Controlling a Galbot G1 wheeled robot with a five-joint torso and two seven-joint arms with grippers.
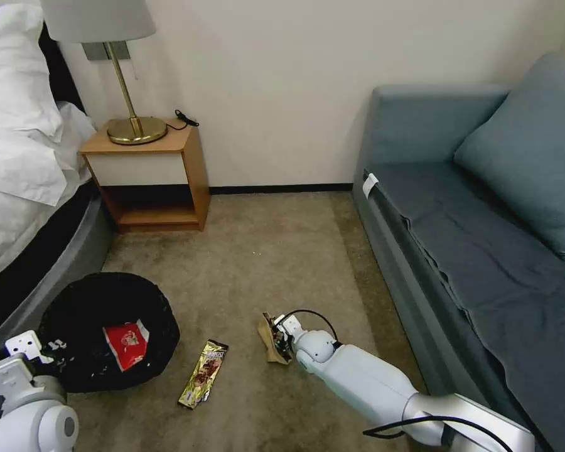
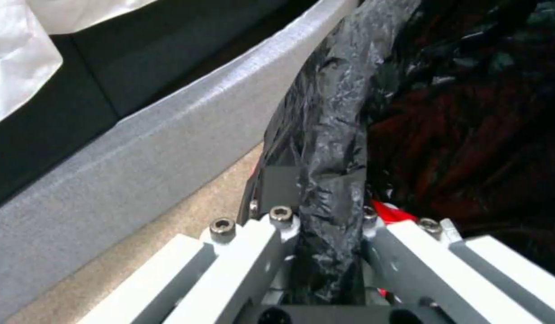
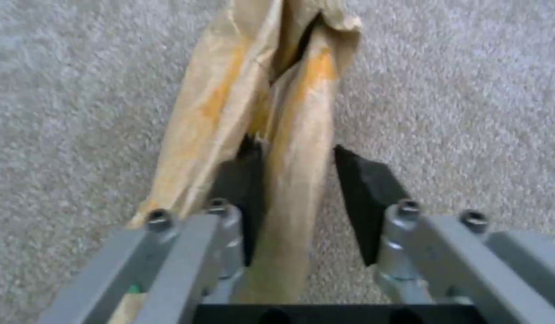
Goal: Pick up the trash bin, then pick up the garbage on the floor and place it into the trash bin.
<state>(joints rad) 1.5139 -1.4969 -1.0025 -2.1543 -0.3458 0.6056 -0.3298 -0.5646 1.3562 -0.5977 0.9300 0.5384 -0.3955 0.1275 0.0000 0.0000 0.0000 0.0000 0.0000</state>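
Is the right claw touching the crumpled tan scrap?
Touching. In the right wrist view the right claw straddles the crumpled tan scrap: one pad presses against the paper, while a sliver of carpet shows beside the other.

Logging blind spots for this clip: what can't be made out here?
- Head view: the right gripper hides where it meets the tan scrap.
- Head view: the candy wrapper print is too small to read.
- Left wrist view: the trash bin bag folds hide all but a sliver of the red packet.
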